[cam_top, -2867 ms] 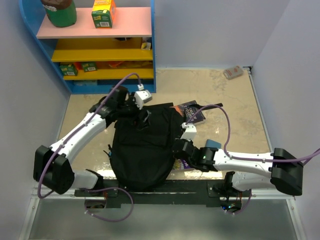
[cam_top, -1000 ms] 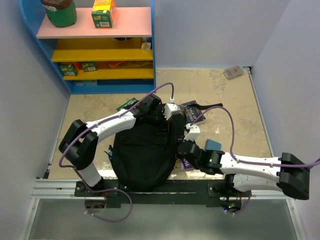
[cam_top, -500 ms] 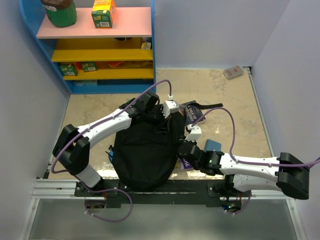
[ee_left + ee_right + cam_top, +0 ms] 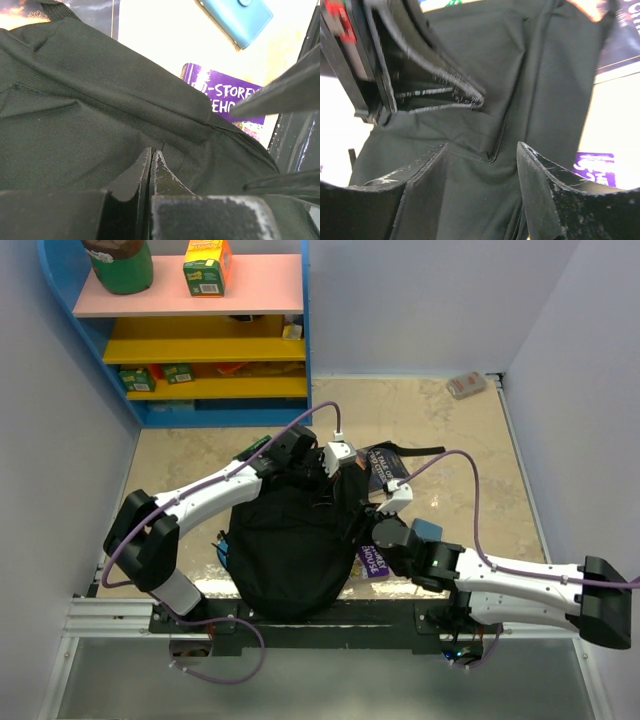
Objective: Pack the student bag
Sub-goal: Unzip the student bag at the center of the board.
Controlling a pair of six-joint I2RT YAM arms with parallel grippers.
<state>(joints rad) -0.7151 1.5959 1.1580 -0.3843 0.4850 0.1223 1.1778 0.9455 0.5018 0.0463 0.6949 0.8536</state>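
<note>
The student bag (image 4: 285, 550) is a large black backpack lying flat in the middle of the table. My left gripper (image 4: 335, 472) is at its upper right edge. Its jaws (image 4: 151, 150) are pressed shut, with a thin dark bit of the bag pinched at the tips. My right gripper (image 4: 368, 523) hovers over the bag's right side. Its fingers (image 4: 535, 165) stand apart over the black fabric (image 4: 520, 60) and hold nothing. A purple book (image 4: 375, 560) pokes out from under the bag's right edge, and it also shows as a purple book (image 4: 225, 95) in the left wrist view.
A dark book (image 4: 385, 462) and a black strap lie just beyond the bag. A blue pencil case (image 4: 427, 530) sits right of my right gripper. A green book (image 4: 255, 448) peeks out behind the left arm. A blue shelf unit (image 4: 215, 350) stands at the back left.
My right gripper has opened from shut and shifted slightly up over the bag's right side, uncovering more of the purple book. The left gripper has closed from wide open and moved across and slightly down.
</note>
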